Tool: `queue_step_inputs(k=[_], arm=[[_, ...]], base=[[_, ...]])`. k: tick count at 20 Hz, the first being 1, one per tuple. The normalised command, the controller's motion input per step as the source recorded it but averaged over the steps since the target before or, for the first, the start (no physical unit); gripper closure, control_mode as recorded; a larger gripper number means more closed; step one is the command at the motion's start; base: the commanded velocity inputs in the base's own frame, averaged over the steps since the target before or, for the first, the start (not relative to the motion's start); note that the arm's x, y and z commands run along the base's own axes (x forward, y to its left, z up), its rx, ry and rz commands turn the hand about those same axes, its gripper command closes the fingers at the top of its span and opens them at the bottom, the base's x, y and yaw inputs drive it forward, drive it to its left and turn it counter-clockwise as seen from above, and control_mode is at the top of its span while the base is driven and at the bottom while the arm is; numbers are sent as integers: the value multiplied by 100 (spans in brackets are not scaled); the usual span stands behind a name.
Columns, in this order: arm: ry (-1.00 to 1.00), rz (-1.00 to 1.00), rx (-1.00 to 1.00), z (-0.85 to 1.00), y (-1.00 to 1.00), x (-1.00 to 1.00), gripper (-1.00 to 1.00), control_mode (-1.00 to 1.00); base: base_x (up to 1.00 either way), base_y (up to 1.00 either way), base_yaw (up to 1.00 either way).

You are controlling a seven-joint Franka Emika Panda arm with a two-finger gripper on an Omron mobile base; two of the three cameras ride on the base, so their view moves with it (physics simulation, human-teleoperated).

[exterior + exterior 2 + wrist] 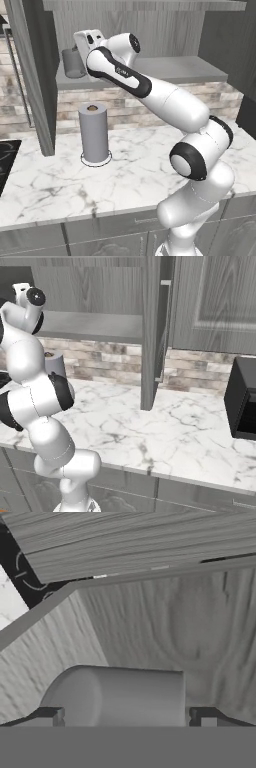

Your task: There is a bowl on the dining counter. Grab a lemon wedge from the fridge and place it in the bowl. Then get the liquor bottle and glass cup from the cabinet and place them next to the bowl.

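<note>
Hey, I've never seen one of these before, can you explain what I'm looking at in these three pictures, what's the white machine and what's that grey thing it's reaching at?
This is a rendered kitchen, not a real one. The white machine is a robot arm with dark joints, standing in front of a marble counter. Two pictures come from cameras behind the arm, one to its left and one to its right. The third comes from a camera on its hand, looking along the gripper.

On the counter stands a grey paper towel roll, and at the right there is a dark appliance. Above is an open cabinet with a shelf.

On that shelf stands a grey cup. In the hand picture the cup sits between the jaws, which are right at its sides.
</note>
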Motion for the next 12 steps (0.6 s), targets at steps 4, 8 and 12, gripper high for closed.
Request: queue_step_inputs(k=[4,8,12], arm=[[7,0,-4,-31,11,0,100,-100],[7,0,-2,-29,4,0,100,-100],[1,0,0,-22,2,0,100,-100]], base=[[0,0,0],[0,0,0],[0,0,0]])
